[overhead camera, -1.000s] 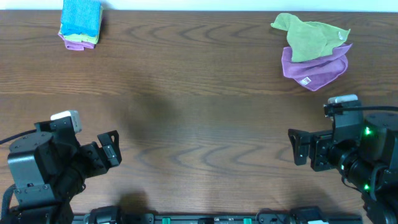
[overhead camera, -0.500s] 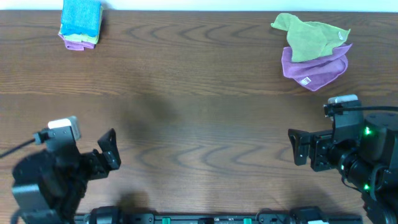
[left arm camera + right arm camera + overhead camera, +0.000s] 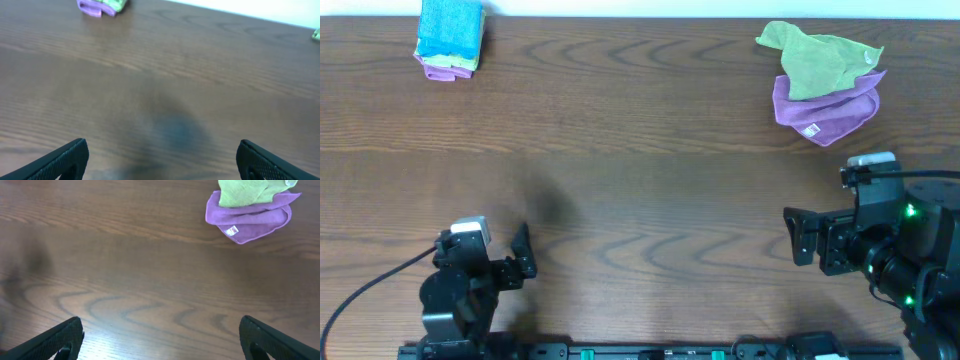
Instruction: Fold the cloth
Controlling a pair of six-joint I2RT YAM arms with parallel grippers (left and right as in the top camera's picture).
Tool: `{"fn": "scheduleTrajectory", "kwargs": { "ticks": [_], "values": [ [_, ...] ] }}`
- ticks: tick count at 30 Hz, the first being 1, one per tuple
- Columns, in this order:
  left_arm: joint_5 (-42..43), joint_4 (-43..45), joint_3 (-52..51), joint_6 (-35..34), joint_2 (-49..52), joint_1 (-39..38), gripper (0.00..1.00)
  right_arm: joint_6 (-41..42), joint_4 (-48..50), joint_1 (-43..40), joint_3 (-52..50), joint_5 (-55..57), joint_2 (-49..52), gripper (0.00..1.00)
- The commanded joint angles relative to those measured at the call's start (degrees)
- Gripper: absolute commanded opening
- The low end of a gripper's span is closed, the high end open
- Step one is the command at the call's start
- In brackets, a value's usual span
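The worktop [image 3: 640, 200] is open across the middle. Obstacles sit only along the far edge: the blue cloth [image 3: 451, 25] stacked at left, a cloth heap [image 3: 820, 85] at right.

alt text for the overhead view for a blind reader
A folded sky-blue cloth tops a small stack at the far left of the wooden table, and an olive-green cloth lies crumpled on a purple cloth at far right. At the near edge, the left claw and right claw are open and empty.
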Motion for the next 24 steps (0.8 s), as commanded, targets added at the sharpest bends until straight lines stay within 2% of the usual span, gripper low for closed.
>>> {"fn": "scheduleTrajectory", "kwargs": {
  "ticks": [1,10,24],
  "values": [
    [-1.01,1.77,-3.26,-2.16,-2.86,-0.28,0.95,0.13,-0.07,0.48,-0.04,0.39,-0.02,0.99],
    [-1.11,2.19,-8.87,-3.21,-8.48,-0.31,0.95,0.13,-0.07,0.48,-0.04,0.39,-0.02,0.99],
    [-1.03,2.14,-12.81,-4.04,-8.52,-0.31,0.95,0.13,-0.07,0.48,-0.04,0.39,-0.02,0.99]
  ]
}}
